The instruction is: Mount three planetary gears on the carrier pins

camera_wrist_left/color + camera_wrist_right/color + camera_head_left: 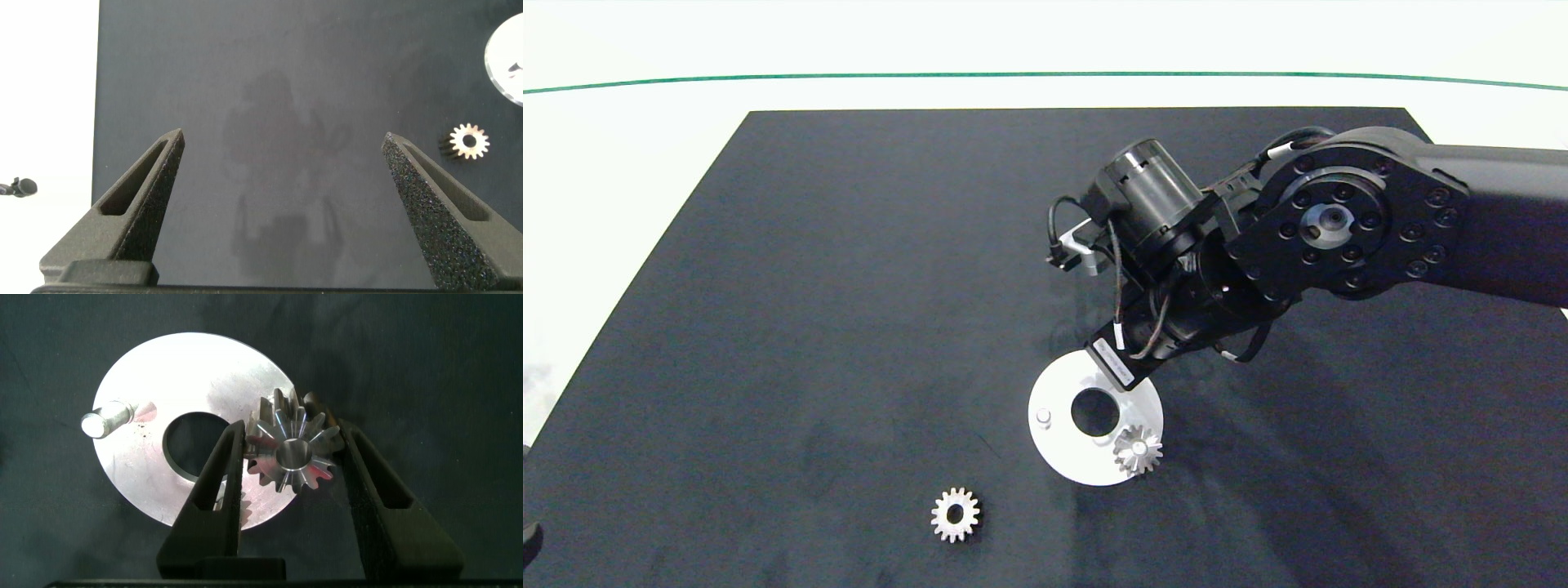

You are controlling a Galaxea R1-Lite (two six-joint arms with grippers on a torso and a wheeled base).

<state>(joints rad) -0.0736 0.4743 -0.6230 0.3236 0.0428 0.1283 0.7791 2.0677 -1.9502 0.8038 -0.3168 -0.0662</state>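
The white disc point(1058, 384) lies on the black table top, with one bare carrier pin point(1043, 418) standing at its left. One planetary gear point(1137, 449) sits on the pin at the disc's near right, clear of any finger in the head view. A second gear point(954, 514) lies loose on the table nearer the front. My right arm point(1331, 220) hangs over the disc's far rim and hides that part. In the right wrist view my right gripper point(288, 431) is mostly closed, its fingers on the sides of a gear point(290, 469) beside the bare pin point(106, 422). My left gripper point(283, 139) is open over bare table.
The black table top stands above a white floor, which carries a green line point(1045, 75). In the left wrist view the loose gear point(470, 140) and a piece of the disc's rim point(507, 57) show off to one side.
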